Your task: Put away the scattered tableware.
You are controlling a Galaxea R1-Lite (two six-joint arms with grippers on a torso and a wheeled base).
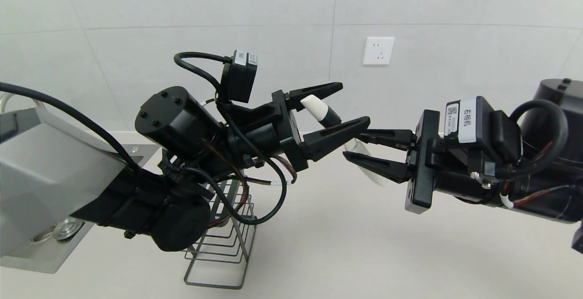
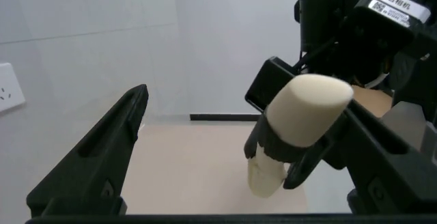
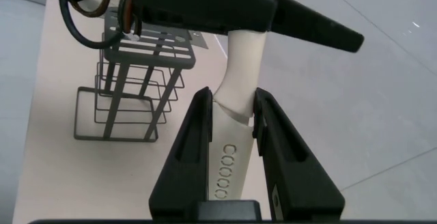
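Mid-air handover above the table [image 1: 364, 244]: the right gripper [image 1: 353, 145] has its fingers clamped on the blade of the knife [image 1: 314, 105], while the left gripper [image 1: 351, 103] has its fingers spread wide around the handle, perhaps touching it. Next the left should close before the right lets go, then head for the wire rack [image 1: 223, 253] at near left.

Kitchen, steel sink [image 1: 41, 262] set in pale counter [image 1: 341, 244], wire rack [image 1: 223, 253], tiled wall [image 1: 136, 17], socket [image 1: 378, 50]

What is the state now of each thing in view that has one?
Left gripper: open around the utensil handle.
Right gripper: shut on the utensil.
Utensil: held in the air above the counter.
Wire rack: upright on the counter.
Wall socket: nothing plugged in.
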